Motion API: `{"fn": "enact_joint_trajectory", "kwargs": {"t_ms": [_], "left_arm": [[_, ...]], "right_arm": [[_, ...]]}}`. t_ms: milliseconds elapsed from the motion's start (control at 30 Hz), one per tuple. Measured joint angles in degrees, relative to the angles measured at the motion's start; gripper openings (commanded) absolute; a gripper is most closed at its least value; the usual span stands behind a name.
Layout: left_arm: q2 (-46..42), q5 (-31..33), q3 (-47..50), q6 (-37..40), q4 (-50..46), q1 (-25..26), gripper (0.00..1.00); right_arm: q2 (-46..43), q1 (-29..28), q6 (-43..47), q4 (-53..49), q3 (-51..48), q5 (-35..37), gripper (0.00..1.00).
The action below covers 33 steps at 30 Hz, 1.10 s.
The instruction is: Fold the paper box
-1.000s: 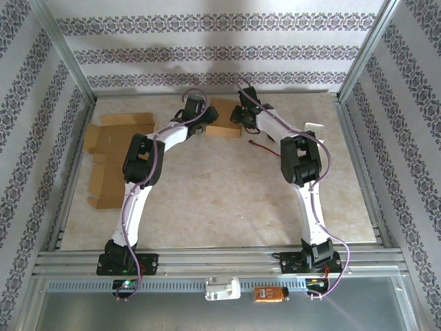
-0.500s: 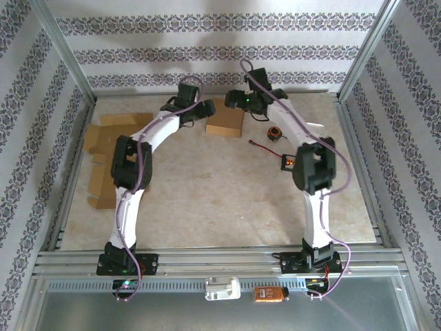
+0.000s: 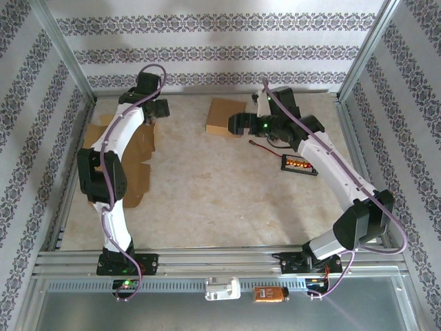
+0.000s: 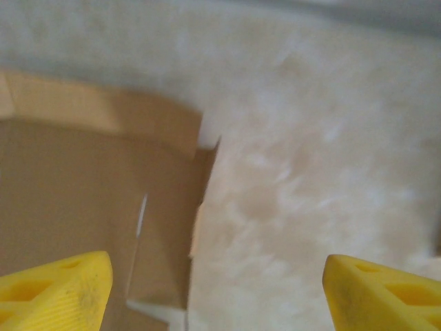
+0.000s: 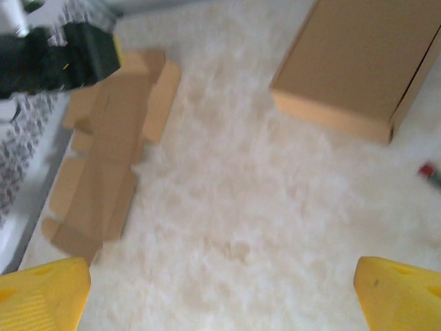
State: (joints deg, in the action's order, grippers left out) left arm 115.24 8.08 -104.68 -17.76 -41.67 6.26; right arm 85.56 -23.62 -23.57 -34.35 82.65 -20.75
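A folded brown paper box (image 3: 224, 116) sits closed at the back middle of the table; the right wrist view has it at the upper right (image 5: 365, 62). A flat unfolded cardboard sheet (image 3: 136, 176) lies along the left side (image 5: 110, 158) (image 4: 83, 186). My left gripper (image 3: 157, 110) hangs open over the sheet's far right corner (image 4: 217, 296), with nothing between its yellow fingertips (image 4: 55, 286). My right gripper (image 3: 238, 124) is open just right of the folded box, apart from it (image 5: 220, 296), with bare table between its fingertips (image 5: 41, 293).
A small black and orange device (image 3: 298, 164) with a thin cable (image 3: 262, 145) lies on the table (image 3: 220, 200) at the right. Metal frame rails (image 3: 358, 158) and patterned walls bound the back and both sides.
Both grippers opened and drew away from the folded box. The left arm swung left over the flat sheet; the right arm pulled back to the right, uncovering the device.
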Motion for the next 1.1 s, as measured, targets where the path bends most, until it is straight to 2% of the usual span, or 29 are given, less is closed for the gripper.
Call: {"fn": "enact_joint_trajectory", "kwargs": {"t_ms": [100, 167, 233, 333, 367, 533, 700, 767, 900, 1100], "left_arm": [[5.81, -0.74, -0.02, 1.16, -3.56, -0.79, 0.74], [8.96, -1.07, -0.11, 1.97, -5.31, -1.14, 0.64], [11.32, -1.66, -0.22, 2.69, -6.64, -1.16, 0.44], [12.41, -2.97, -0.31, 2.99, -7.72, -1.14, 0.05], [12.39, -3.39, -0.33, 3.02, -7.87, -1.16, 0.00], [8.13, -7.26, 3.78, 2.01, -6.08, -0.98, 0.00], [-5.38, -11.52, 16.87, -1.92, -1.11, 1.38, 0.00], [-10.80, -12.83, 21.40, -3.91, 1.53, 4.02, 0.00], [-19.02, -14.32, 29.38, -8.31, 7.78, 12.57, 0.00], [-21.94, -14.10, 39.91, -16.68, 18.56, 24.74, 0.00]], "right_arm": [[-1.16, -2.01, 0.46, -2.60, -2.78, -0.59, 0.98], [-1.77, -3.26, 0.74, -3.74, -3.87, -0.55, 0.98], [-2.32, -4.13, 0.63, -4.24, -4.85, -0.57, 0.98], [-2.69, -4.28, -0.07, -4.24, -6.03, -0.09, 0.98], [-2.69, -4.26, -0.44, -4.26, -6.29, 0.33, 0.98], [-2.71, -4.26, -2.58, -3.02, -6.49, 3.04, 0.98], [-1.95, -4.24, -7.41, 0.13, -5.70, 4.61, 0.98], [-0.44, -4.26, -9.70, 1.66, -4.39, 4.63, 0.98], [3.23, -4.87, -12.92, 4.02, -1.84, 4.48, 0.98], [4.04, -5.31, -15.19, 5.14, -2.89, 5.75, 0.98]]}}
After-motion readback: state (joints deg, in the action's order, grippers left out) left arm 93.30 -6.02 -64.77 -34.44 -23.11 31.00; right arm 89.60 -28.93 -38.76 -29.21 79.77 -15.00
